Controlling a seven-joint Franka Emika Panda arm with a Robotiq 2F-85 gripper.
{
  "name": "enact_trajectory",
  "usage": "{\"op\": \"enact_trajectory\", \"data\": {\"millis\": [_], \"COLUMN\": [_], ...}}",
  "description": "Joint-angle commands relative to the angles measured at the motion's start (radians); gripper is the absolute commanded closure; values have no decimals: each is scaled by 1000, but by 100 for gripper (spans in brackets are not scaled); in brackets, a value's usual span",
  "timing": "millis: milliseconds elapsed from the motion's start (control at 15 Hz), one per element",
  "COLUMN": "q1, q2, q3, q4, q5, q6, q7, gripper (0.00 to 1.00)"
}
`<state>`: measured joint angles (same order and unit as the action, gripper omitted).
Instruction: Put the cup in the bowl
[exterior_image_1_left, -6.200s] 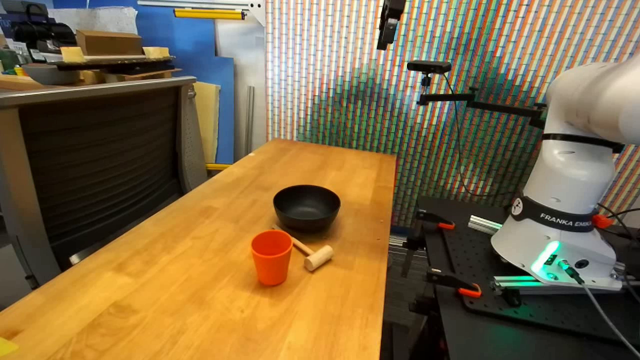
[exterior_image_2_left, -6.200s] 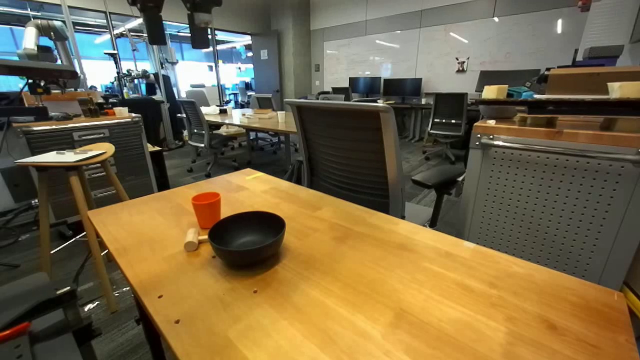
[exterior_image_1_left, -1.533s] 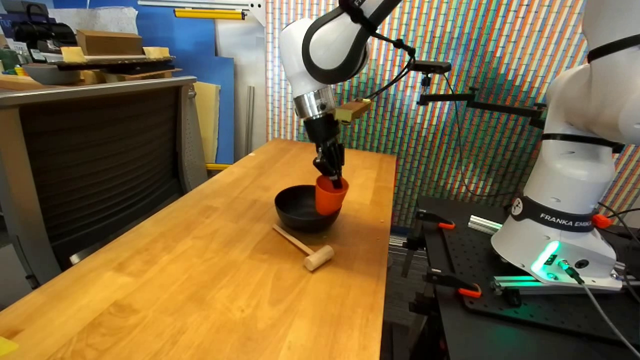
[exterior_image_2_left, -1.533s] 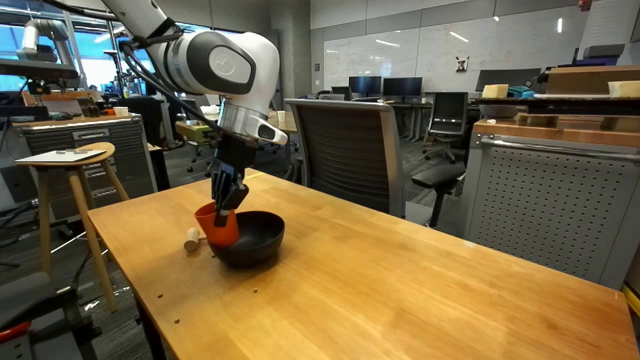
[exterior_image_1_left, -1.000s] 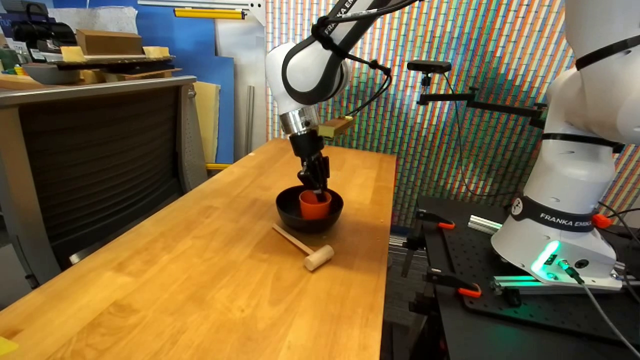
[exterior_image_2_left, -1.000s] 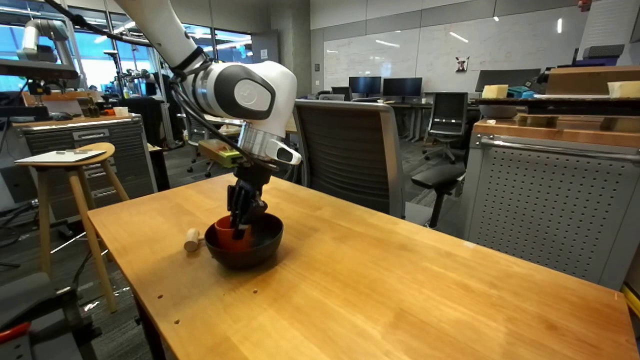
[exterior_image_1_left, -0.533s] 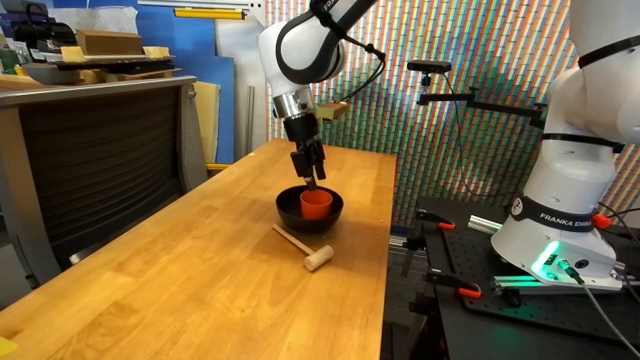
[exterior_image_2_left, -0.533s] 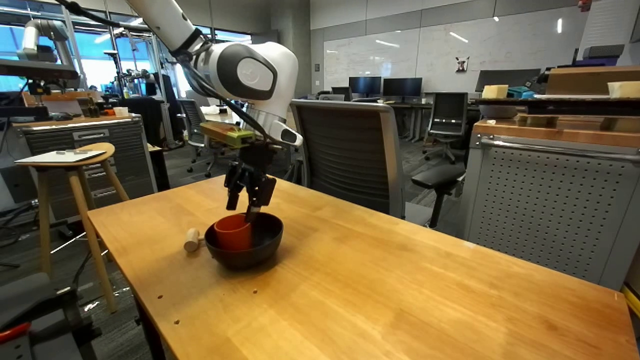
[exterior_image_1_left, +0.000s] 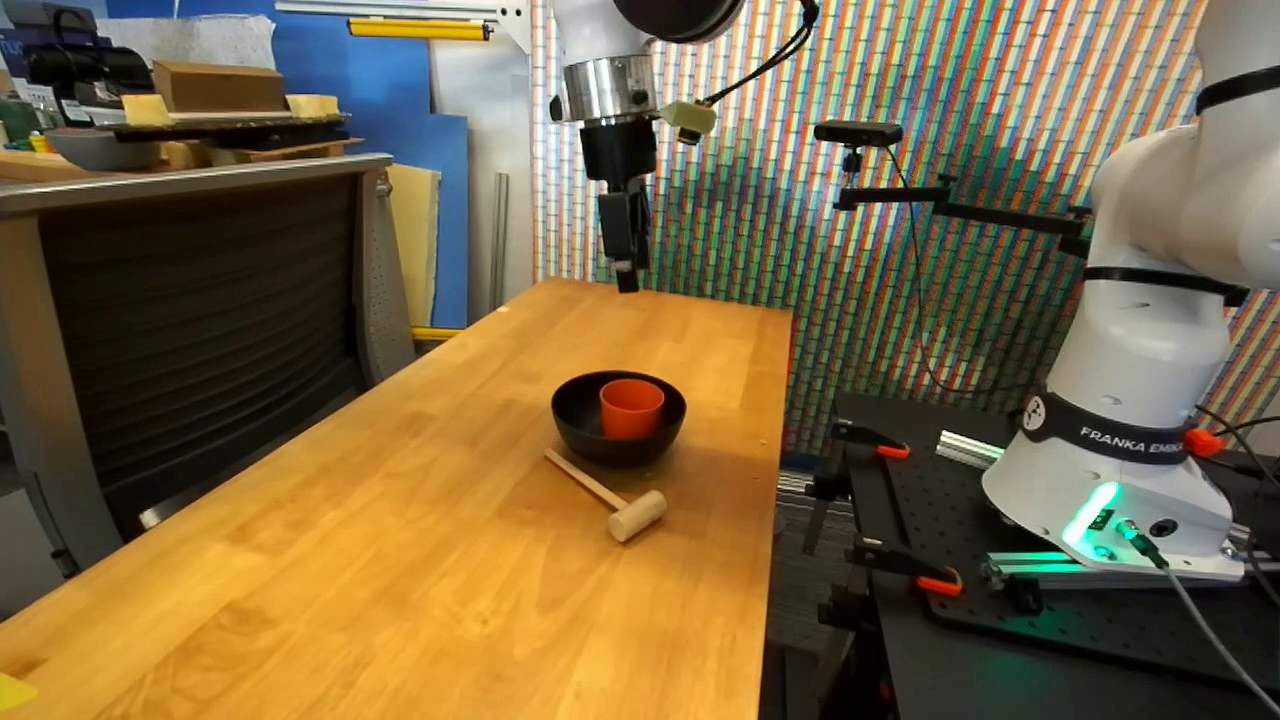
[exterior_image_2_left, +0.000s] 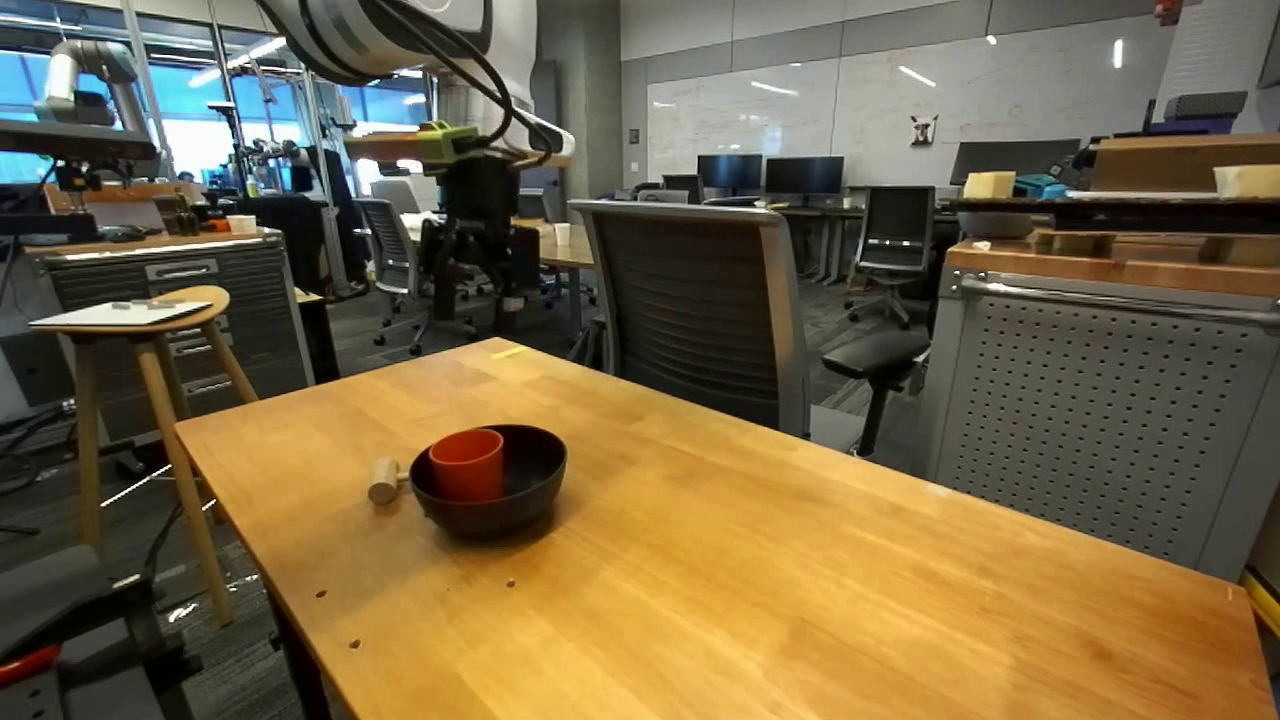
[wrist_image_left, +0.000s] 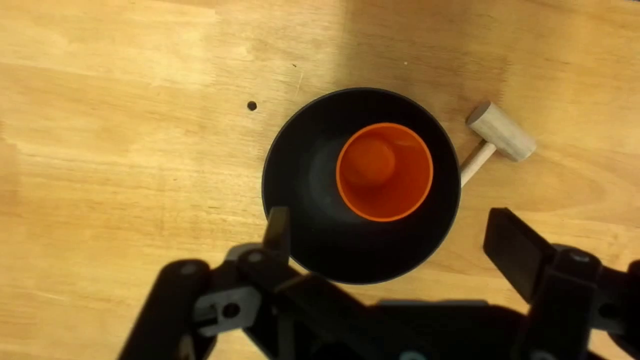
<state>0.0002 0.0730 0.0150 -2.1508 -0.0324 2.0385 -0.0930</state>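
Table (exterior_image_1_left: 400, 560) sits well below gripper (exterior_image_2_left: 477, 303). Arm (exterior_image_1_left: 1160, 340) carries gripper from above; its base is past the table edge, well apart from gripper. Chair (exterior_image_2_left: 690, 310) also past a table edge, off to gripper's side, well apart. Gripper points down, fingers (wrist_image_left: 516, 251) spread wide in wrist view, holding nothing. Bowl (wrist_image_left: 317, 200) on table, below gripper, roughly in line with it in both exterior views, well apart from the fingertips. Cup (wrist_image_left: 384, 172) inside bowl, upright, below gripper, apart from fingers; off-centre in wrist view. Mallet (exterior_image_1_left: 638, 515) lies on table below gripper, off to one side, just beside bowl; bowl hides part of its handle in wrist view, can't tell if they touch. Hole (wrist_image_left: 252, 105) in table, below gripper, across bowl from mallet head.
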Motion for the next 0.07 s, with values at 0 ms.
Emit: {"op": "enact_trajectory", "data": {"millis": [0], "q1": [1], "q2": [15], "q3": [-3], "q4": [2], "q5": [0], "q6": [0], "q7": [0], "gripper": [0]}}
